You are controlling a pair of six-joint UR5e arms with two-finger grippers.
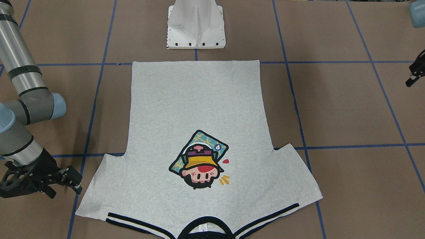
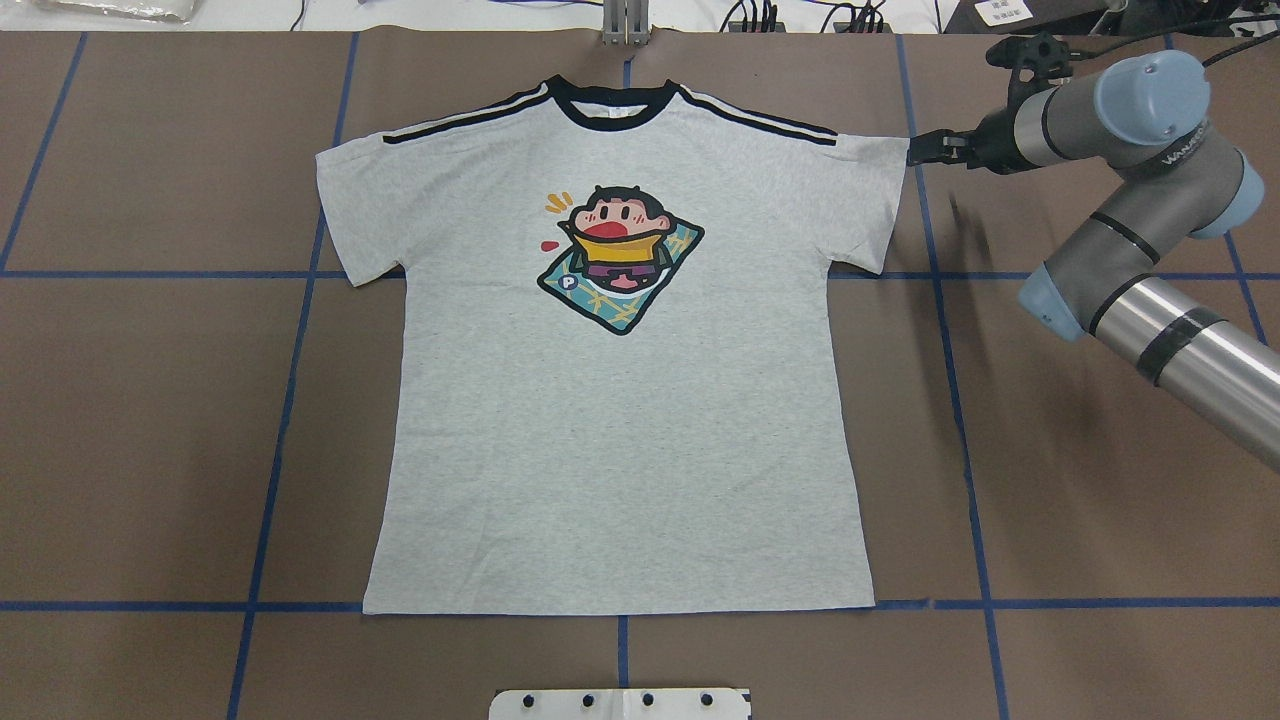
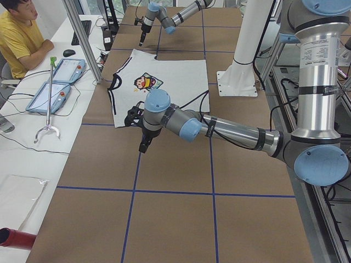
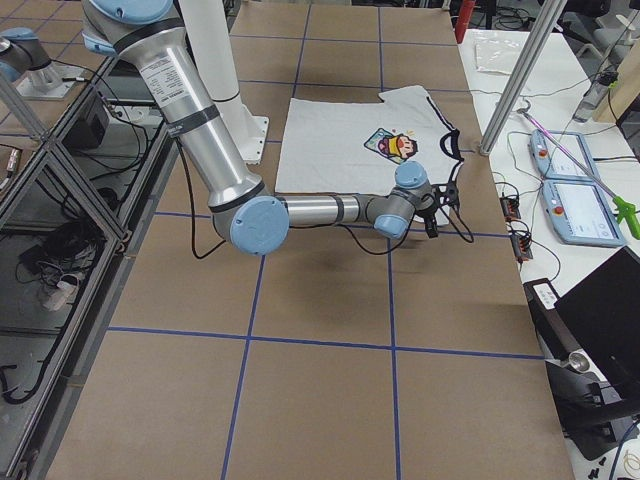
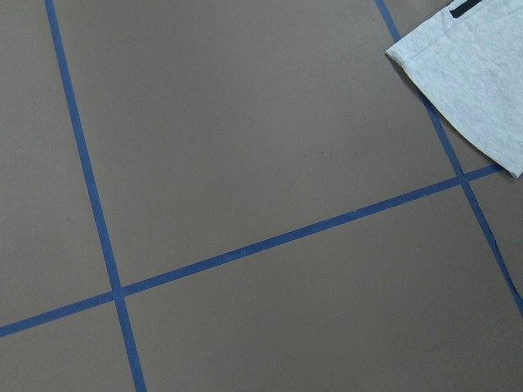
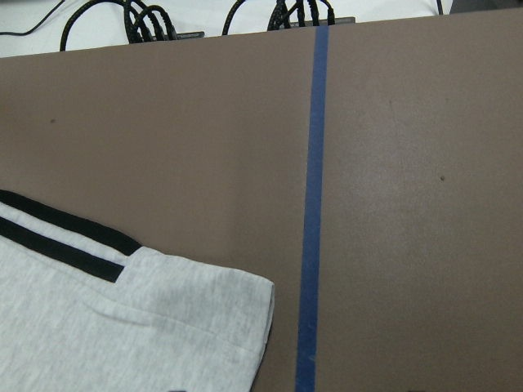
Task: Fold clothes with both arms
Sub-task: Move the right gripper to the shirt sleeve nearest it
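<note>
The grey T-shirt [image 2: 620, 420] lies flat and face up, with its black collar at the far edge and the cartoon print [image 2: 620, 255] on the chest. My right gripper [image 2: 922, 150] hovers just off the hem of the shirt's right-hand sleeve [image 6: 122, 327], apart from the cloth. In the front-facing view this gripper [image 1: 68, 187] looks open and empty. My left gripper [image 1: 413, 74] is cut off by the frame edge, well clear of the other sleeve [image 5: 474, 73], and I cannot tell its state. The exterior left view shows the left gripper [image 3: 140, 131] raised beside the shirt [image 3: 164, 82].
The white pedestal [image 1: 196, 26] stands at the shirt's hem end. Blue tape lines [image 2: 950, 400] grid the brown table. Cables [image 6: 147, 20] lie along the far edge. A person [image 3: 22, 38] sits at a side desk with control tablets [image 3: 55, 82].
</note>
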